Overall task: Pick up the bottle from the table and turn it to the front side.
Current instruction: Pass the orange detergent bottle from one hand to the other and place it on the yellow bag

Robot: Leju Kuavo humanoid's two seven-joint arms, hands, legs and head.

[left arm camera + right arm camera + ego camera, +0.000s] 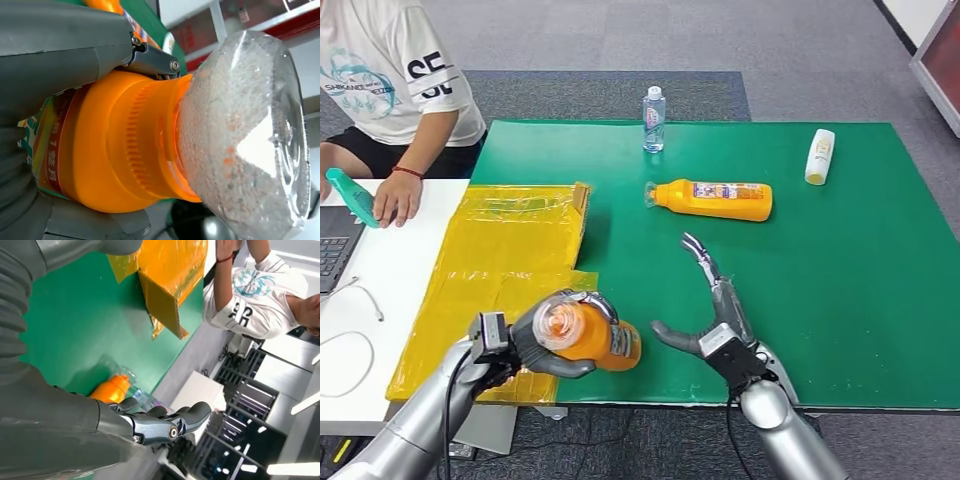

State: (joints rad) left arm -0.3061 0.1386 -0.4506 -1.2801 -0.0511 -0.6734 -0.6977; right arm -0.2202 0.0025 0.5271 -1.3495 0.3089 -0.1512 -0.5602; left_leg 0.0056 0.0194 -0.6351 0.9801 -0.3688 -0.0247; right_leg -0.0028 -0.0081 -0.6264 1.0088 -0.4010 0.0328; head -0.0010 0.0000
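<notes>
Green matting covers the table [848,300], with grey carpet beyond its far edge and a white desk [410,250] against its left side. Near the front edge of the green surface, toward the left, the left hand [546,345] grips an orange bottle [599,338] around its body, lifted off the surface and held roughly upright with its clear cap up; the left wrist view shows the cap [245,135] close up, the fingers [151,57] wrapped over the orange shoulder. Just beside it, the right hand [716,320] hovers with fingers spread apart, holding nothing. A 2nd orange bottle [716,200] lies on its side near the middle, a small water bottle [653,118] stands at the far edge, and a white bottle [820,156] lies toward the far right corner. Yellow plastic [509,260] drapes the left edge. A person [395,70] sits at the desk.
</notes>
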